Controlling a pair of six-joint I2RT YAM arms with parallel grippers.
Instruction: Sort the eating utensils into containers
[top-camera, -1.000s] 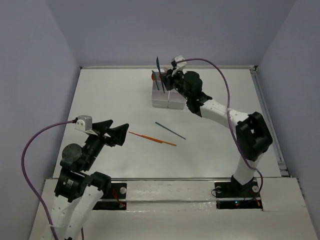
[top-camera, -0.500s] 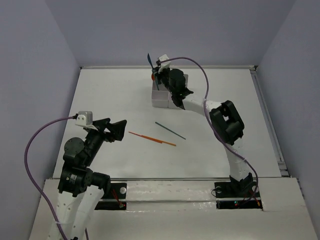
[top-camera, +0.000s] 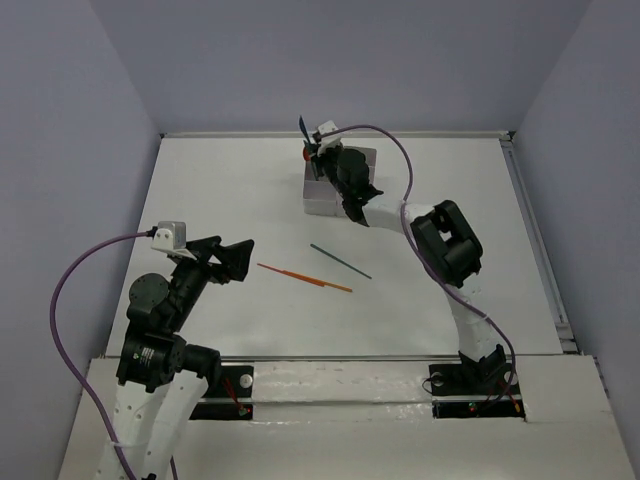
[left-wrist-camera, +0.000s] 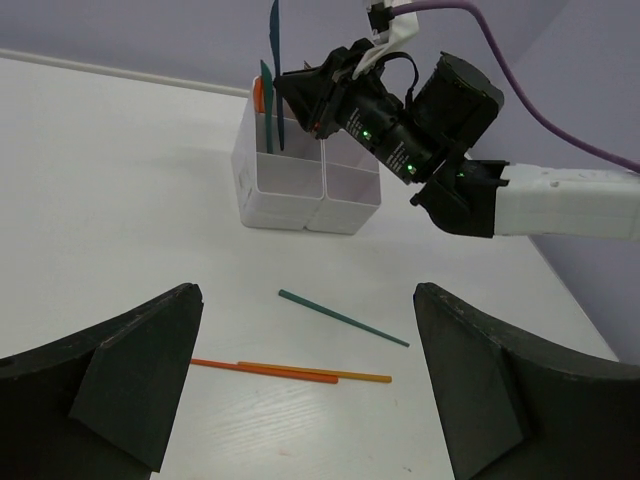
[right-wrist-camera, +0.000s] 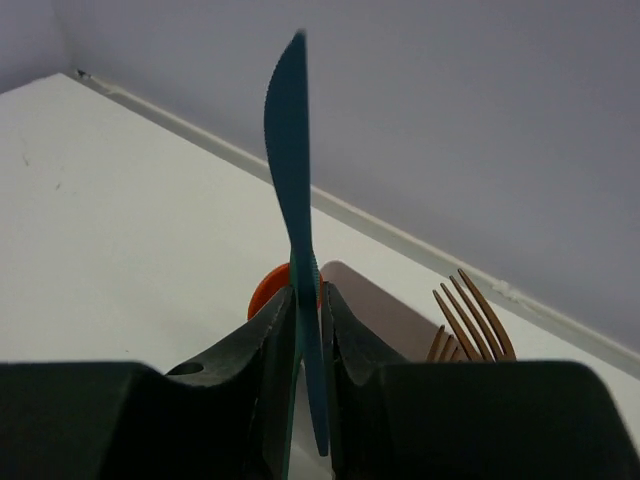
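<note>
White table (top-camera: 220, 200), widest thing in view. Carries the box and the loose sticks.

Right arm (top-camera: 440, 245). Stretches from its near base to the far middle of the table and ends at the box's far left corner. Left arm (top-camera: 160, 330). Sits back at the near left, well apart from the box.

Left gripper (top-camera: 237, 250). Hovers above the table with jaws spread wide and nothing between them. Faces the box across the sticks.

White box (left-wrist-camera: 290, 190) of four square compartments. Stands at the far middle of the table.

Right gripper (right-wrist-camera: 309, 300). Clenches on the teal knife (right-wrist-camera: 290, 150), one finger against each side, low on its length. Holds it upright at the box's far left corner, serrated tip well above the fingers, lower end down past the rim on the box's left side. Cannot tell which of the two left compartments takes it.

Just behind the fingers, orange spoon (right-wrist-camera: 268, 290) and brown fork (right-wrist-camera: 475, 310). Stand in the box, fork tines up, spoon close beside the knife.

Teal stick (left-wrist-camera: 343, 318) and two orange sticks (left-wrist-camera: 300, 374). Lie flat on the table between box and left gripper, apart from both. Orange pair overlaps lengthwise, on the near side of the teal one.
</note>
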